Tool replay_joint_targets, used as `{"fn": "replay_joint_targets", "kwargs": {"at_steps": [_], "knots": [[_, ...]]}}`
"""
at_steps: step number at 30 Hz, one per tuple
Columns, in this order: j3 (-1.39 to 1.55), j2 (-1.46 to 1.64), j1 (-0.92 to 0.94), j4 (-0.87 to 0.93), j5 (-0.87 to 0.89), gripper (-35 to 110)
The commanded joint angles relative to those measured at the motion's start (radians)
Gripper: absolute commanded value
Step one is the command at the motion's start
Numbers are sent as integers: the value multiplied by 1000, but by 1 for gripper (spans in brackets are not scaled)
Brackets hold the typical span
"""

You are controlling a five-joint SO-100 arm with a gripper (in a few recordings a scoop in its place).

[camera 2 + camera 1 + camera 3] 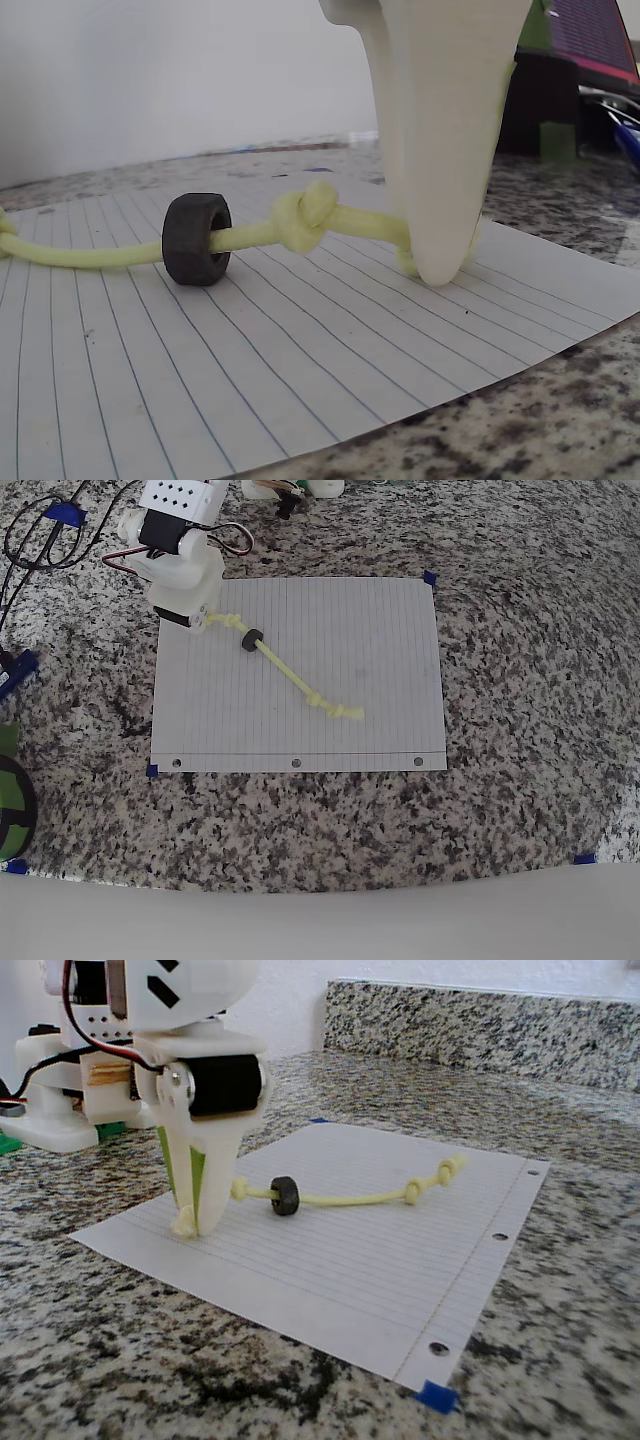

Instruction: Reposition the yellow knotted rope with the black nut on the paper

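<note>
Lying: yellow knotted rope (290,673) runs diagonally across the paper (360,620), from the upper left corner toward the middle in the overhead view.
Nut: black nut (197,238) threaded on the rope, standing on edge, just beside a knot.
Gripper: gripper (195,1222) tips down at the paper, closed on the rope's end beyond that knot.
Paper: flat on granite counter (530,680), corners held by blue tape (437,1396).

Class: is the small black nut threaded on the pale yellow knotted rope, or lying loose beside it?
Threaded: the pale yellow knotted rope passes through the small black nut, emerging both sides.
</note>
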Motion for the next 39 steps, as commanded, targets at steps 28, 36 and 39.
{"fn": "replay_joint_targets", "kwargs": {"at_steps": [28,36,39], "knots": [[-51,637,155,109,-12,1],[-52,799,75,110,-11,1],[-71,848,32,109,-12,1]]}}
